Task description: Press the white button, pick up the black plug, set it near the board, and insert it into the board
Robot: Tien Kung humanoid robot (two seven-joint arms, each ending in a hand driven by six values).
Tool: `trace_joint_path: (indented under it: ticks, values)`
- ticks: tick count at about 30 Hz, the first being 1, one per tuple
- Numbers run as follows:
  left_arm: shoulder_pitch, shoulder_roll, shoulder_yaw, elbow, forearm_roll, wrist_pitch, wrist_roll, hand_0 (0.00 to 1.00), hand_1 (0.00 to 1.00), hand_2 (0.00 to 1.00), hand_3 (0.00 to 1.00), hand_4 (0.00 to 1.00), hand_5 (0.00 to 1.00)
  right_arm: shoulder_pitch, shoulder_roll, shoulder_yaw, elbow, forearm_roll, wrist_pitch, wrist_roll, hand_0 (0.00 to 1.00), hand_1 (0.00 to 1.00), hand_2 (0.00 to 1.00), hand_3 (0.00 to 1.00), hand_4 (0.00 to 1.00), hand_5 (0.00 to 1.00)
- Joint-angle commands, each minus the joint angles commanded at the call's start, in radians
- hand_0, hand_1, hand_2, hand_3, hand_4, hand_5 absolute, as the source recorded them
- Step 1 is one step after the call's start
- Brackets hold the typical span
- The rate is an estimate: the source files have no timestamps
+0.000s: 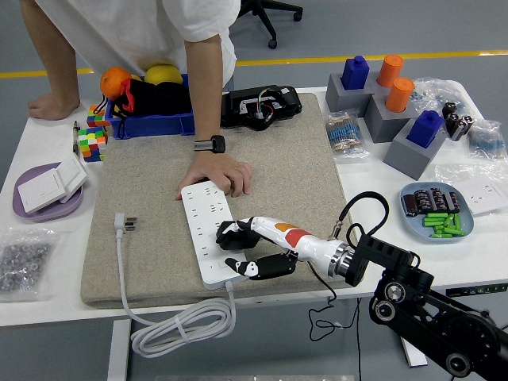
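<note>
The robot's right hand (242,250) is reaching in from the right over the near end of the white power strip (210,232), fingers (228,233) loosely curled and holding nothing, fingertips just above the strip's near right part. A person's hand (216,171) is pressing down the strip's far end (palm flat on the beige mat (278,151)). The plug (125,223) is lying on the mat, left of the strip.

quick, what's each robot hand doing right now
Left hand: not in view.
Right hand: fingers spread, holding nothing, over the near end of the white power strip.
The person's hand rests on the strip's far end.
</note>
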Motion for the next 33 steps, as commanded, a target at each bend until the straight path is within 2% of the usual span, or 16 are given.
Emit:
trace_joint_path:
  ticks: [18, 33]
  values:
    - [-0.001, 0.000, -0.003, 0.000, -0.005, 0.002, 0.000, 0.789, 0.734, 0.691, 0.766, 0.543, 0.462, 0.016, 0.009, -0.018, 0.030, 0.007, 0.001, 0.007, 0.905, 0.814, 0.756, 0.665, 0.677, 0.413]
    - [-0.002, 0.003, -0.003, 0.000, -0.001, 0.000, 0.000, 0.787, 0.735, 0.692, 0.766, 0.543, 0.463, 0.029, 0.020, -0.054, 0.005, 0.016, 0.004, 0.006, 0.901, 0.812, 0.754, 0.663, 0.682, 0.402]
